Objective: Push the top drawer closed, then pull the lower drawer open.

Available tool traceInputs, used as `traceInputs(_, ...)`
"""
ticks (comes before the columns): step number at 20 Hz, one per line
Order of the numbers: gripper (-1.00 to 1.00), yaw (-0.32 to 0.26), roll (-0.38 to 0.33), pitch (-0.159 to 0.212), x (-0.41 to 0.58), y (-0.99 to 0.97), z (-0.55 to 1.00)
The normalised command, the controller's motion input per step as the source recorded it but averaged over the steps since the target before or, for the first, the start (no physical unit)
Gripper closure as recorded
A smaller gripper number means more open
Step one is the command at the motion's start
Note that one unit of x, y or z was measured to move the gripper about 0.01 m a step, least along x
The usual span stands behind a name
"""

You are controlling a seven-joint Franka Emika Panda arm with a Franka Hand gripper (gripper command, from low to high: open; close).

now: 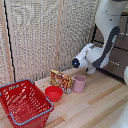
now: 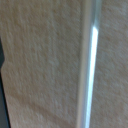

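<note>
Exterior view: white robot arm (image 1: 107, 30) bends down at the exterior view's right, its head near the dark brown wooden drawer fronts (image 1: 119, 52); the jaws are hidden. On the wooden counter (image 1: 95, 102) sit a red basket (image 1: 24, 102), red bowl (image 1: 53, 93), pink cup (image 1: 79, 83).

Wrist view: a blurred silver bar (image 2: 89, 70) crosses a beige surface; whether the jaws are parted or closed cannot be told.

Legible text: none. Printed box (image 1: 61, 80), near the wooden counter's back edge beside the pink cup (image 1: 79, 83): colourful graphics, lettering too small and blurred to read.
</note>
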Motion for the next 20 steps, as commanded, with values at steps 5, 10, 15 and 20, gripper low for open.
traceInputs(5, -1.0, -0.007, -0.079, -0.001, -0.139, -0.28, 0.01)
traceInputs(10, -1.0, -0.003, -0.039, -0.001, -0.137, -0.14, 0.13)
traceInputs(15, 1.0, 0.018, 0.0, 0.001, -0.01, -0.11, 0.12)
traceInputs(20, 1.0, 0.06, 0.0, 0.024, 0.0, -0.23, 0.13)
